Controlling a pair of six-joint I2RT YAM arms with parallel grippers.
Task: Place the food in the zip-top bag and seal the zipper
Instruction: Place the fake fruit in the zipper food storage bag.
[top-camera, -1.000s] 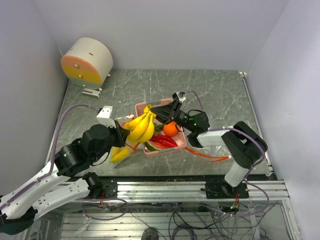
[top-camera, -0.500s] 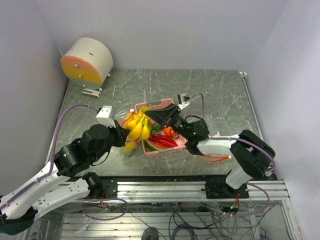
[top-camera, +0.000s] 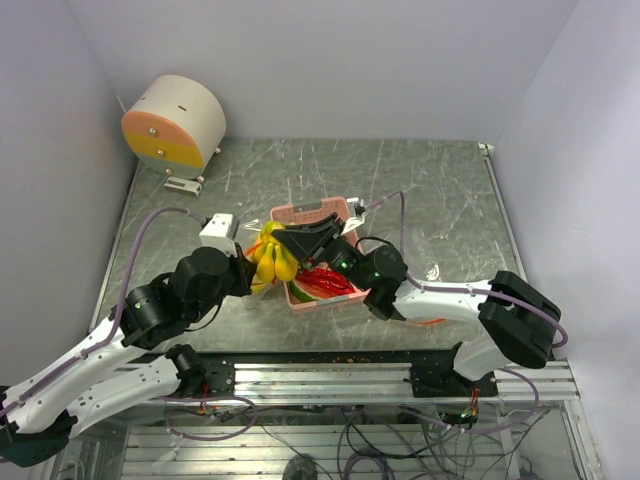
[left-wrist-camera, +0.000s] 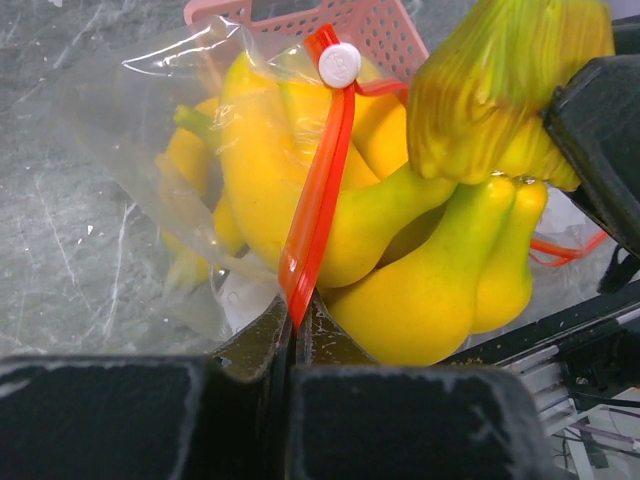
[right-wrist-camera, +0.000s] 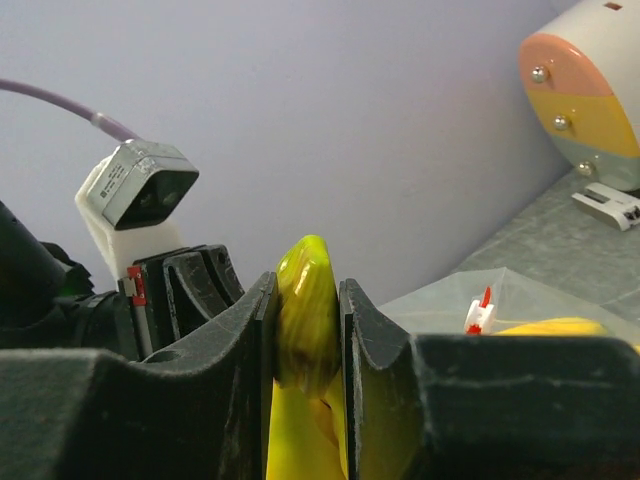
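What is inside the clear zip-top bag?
Yellow bananas show through the zip-top bag, while their stem end stays outside, pinched in the right claw. Anything behind them is covered.

The bananas (left-wrist-camera: 430, 290) are bright yellow, turning green at the stem crown. The zip-top bag (left-wrist-camera: 150, 150) is clear, and its zipper (left-wrist-camera: 318, 200) is orange-red with a white round slider (left-wrist-camera: 340, 65). The tray (left-wrist-camera: 390, 40) is pink with a lattice wall, and inside it are glossy red chili peppers (top-camera: 330, 280). The left gripper (left-wrist-camera: 295, 335) and right gripper (right-wrist-camera: 308, 330) are black. The bench (top-camera: 440, 190) is dark grey, marbled with pale veins.
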